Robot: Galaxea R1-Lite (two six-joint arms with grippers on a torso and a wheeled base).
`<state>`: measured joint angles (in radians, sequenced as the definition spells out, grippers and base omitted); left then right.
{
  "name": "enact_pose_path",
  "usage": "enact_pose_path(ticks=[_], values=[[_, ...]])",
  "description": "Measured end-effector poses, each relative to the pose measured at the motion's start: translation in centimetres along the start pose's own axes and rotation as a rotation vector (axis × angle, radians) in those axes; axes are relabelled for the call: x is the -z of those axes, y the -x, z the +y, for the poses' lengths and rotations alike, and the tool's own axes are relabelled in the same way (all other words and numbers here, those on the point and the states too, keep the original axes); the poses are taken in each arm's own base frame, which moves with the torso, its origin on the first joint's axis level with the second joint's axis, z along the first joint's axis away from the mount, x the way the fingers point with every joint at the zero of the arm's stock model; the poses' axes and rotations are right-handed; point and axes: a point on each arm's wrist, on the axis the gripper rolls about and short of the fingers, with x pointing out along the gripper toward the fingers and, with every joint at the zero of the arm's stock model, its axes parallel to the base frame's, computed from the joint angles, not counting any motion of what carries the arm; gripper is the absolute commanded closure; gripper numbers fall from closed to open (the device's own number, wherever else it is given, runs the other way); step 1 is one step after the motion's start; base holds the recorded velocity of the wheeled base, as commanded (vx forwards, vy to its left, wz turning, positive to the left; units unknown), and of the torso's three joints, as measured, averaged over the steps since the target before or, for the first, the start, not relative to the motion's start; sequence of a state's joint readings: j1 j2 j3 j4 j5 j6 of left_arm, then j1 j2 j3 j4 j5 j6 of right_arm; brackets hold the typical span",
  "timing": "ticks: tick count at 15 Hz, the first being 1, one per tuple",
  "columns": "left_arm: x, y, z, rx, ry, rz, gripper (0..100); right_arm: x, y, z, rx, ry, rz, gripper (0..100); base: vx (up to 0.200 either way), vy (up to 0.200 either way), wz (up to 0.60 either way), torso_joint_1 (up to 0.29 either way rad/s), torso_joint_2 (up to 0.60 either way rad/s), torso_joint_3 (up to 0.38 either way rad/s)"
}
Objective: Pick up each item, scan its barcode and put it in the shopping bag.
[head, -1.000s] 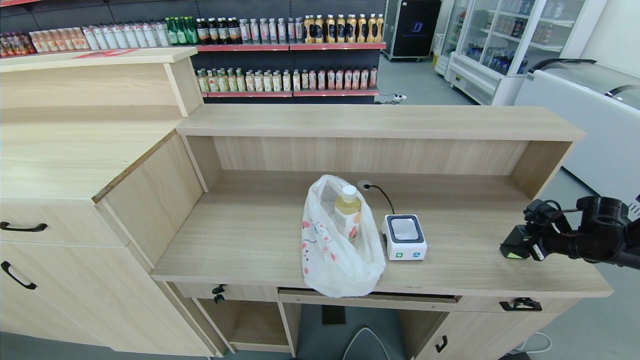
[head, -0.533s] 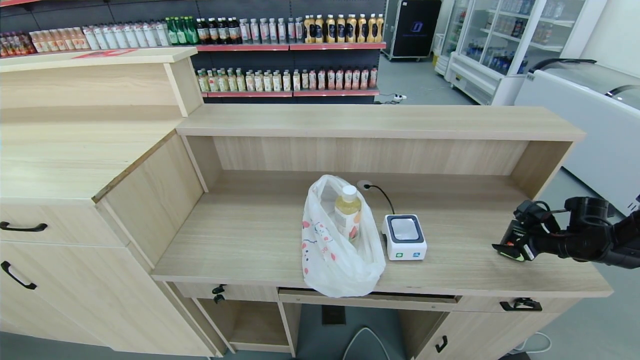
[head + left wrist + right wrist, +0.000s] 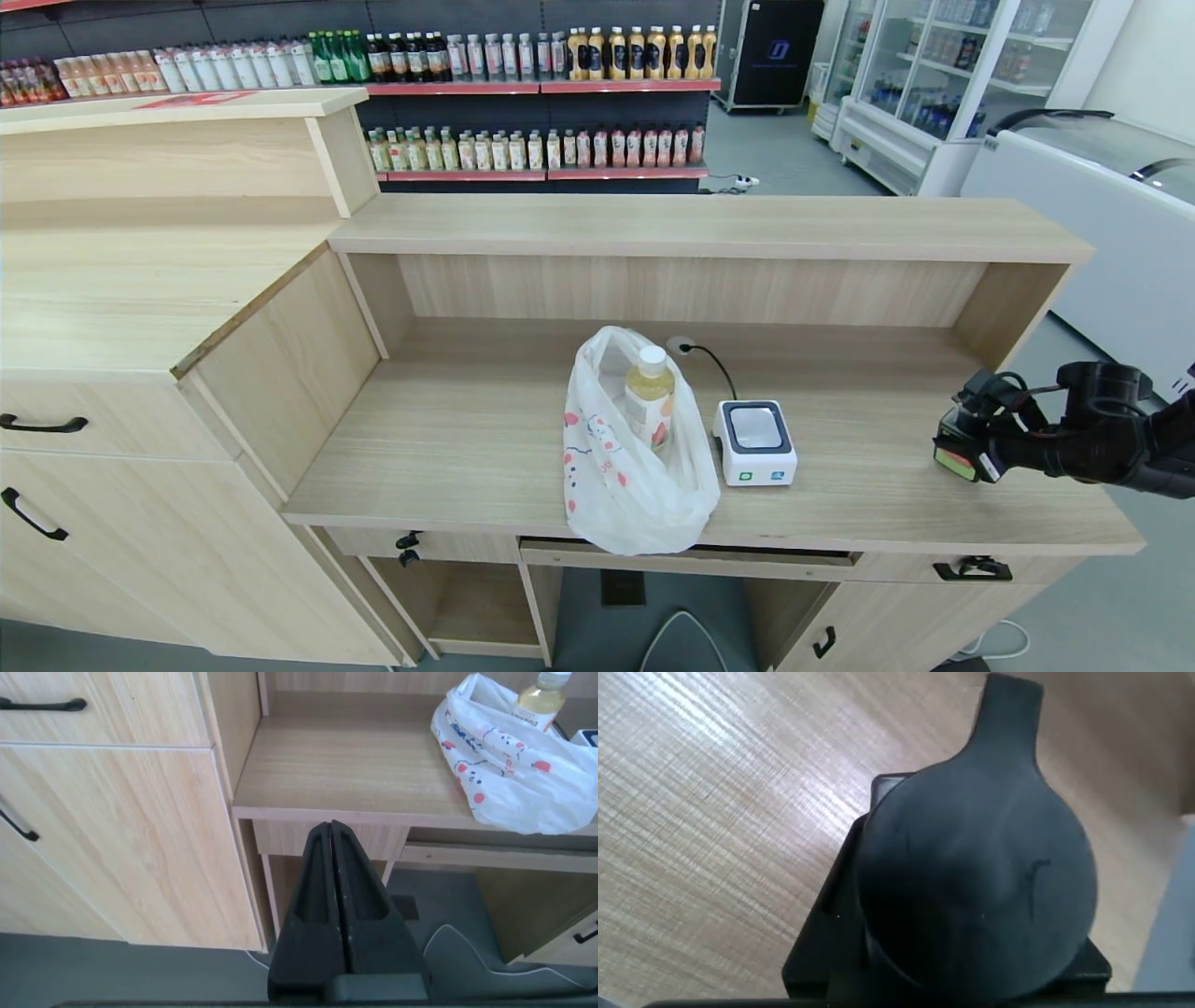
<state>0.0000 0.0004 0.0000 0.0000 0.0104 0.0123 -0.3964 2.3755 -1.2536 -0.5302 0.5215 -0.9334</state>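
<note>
The bottle [image 3: 649,397] is seen upright inside the shopping bag [image 3: 607,471], just left of the scanner [image 3: 754,441]. The left pincer [image 3: 333,833] is clenched empty; the right pincer [image 3: 954,459] is partly closed, most likely on a dark object. Any withdrawal is best kept clear of the scanner.

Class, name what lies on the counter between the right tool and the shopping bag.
In the head view, the scanner sits beside the shopping bag; from it to the right tool the counter is bare.

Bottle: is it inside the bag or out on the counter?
Inside. The bottle stands upright in the open bag, with plastic around its lower half and its cap poking above the rim.
</note>
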Motion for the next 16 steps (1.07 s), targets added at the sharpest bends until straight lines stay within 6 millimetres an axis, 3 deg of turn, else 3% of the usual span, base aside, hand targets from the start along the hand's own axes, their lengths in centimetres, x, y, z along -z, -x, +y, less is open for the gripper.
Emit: enact_pose_path(ticks=[3, 5, 8, 10, 12, 13, 16], values=[[0.0, 0.0, 0.0, 0.000, 0.000, 0.000, 100, -1.4, 1.8, -0.6, 0.067, 0.075, -0.042, 100, 0.000, 0.000, 0.00, 0.000, 0.00, 0.000], [0.0, 0.0, 0.0, 0.000, 0.000, 0.000, 100, -2.6, 4.6, -1.0, 0.113, 0.105, -0.056, 100, 0.000, 0.000, 0.00, 0.000, 0.00, 0.000], [0.0, 0.0, 0.0, 0.000, 0.000, 0.000, 100, -4.0, 12.5, -1.2, 0.222, 0.176, -0.037, 100, 0.000, 0.000, 0.00, 0.000, 0.00, 0.000], [0.0, 0.0, 0.0, 0.000, 0.000, 0.000, 100, -4.6, 18.7, 0.4, 0.246, 0.291, -0.082, 100, 0.000, 0.000, 0.00, 0.000, 0.00, 0.000], [0.0, 0.0, 0.0, 0.000, 0.000, 0.000, 100, -6.2, 23.5, 3.0, 0.244, 0.577, -0.200, 100, 0.000, 0.000, 0.00, 0.000, 0.00, 0.000], [0.0, 0.0, 0.0, 0.000, 0.000, 0.000, 100, -7.2, 24.6, 4.3, 0.249, 0.782, -0.242, 100, 0.000, 0.000, 0.00, 0.000, 0.00, 0.000], [0.0, 0.0, 0.0, 0.000, 0.000, 0.000, 100, -10.3, 24.9, 8.1, 0.281, 1.356, -0.368, 100, 0.000, 0.000, 0.00, 0.000, 0.00, 0.000]])
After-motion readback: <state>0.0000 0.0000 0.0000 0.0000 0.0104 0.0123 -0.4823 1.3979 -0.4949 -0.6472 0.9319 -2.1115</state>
